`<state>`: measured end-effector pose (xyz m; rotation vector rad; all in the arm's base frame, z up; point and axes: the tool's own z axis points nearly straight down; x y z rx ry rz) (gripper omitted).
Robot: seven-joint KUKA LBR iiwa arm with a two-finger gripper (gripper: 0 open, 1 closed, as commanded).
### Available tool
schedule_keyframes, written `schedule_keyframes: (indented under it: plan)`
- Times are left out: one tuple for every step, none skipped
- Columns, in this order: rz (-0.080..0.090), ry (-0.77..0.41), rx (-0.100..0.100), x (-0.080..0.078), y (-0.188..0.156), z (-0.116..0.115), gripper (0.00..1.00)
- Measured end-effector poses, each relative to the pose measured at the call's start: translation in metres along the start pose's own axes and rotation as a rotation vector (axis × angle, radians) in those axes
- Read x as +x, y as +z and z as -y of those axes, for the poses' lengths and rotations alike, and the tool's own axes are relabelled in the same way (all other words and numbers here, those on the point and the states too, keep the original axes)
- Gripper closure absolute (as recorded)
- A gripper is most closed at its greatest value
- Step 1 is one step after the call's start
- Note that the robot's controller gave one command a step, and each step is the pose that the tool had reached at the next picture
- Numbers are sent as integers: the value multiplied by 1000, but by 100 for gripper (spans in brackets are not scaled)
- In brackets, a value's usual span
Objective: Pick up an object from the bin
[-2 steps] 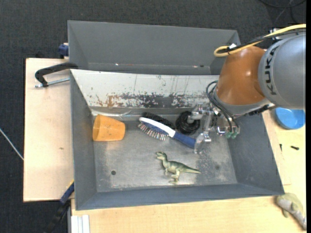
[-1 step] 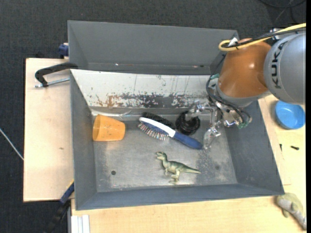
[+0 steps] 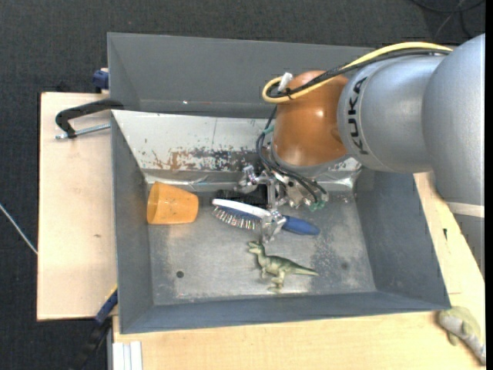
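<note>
The metal gripper (image 3: 269, 205) hung over a bristly, blue-handled brush (image 3: 235, 213); whether spread or pinching, I could not tell.

Layout in bin (image 3: 231, 68): cup (image 3: 172, 204) on the floor at left-centre of frame. Brush (image 3: 237, 214) just right of it, mid-frame, handle pointing right. Toy dinosaur (image 3: 277, 267) below the brush, near the lower wall. Pincer (image 3: 273, 220) over the brush's middle, arm entering from upper right.
</note>
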<state>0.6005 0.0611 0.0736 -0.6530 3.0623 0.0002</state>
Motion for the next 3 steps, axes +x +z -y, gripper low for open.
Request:
schedule_keyframes:
  plan:
    - [-3,190,4,-8,0,-28,0]
    - [9,192,2,-12,-3,-28,100]
    - [3,191,1,-16,-116,-28,100]
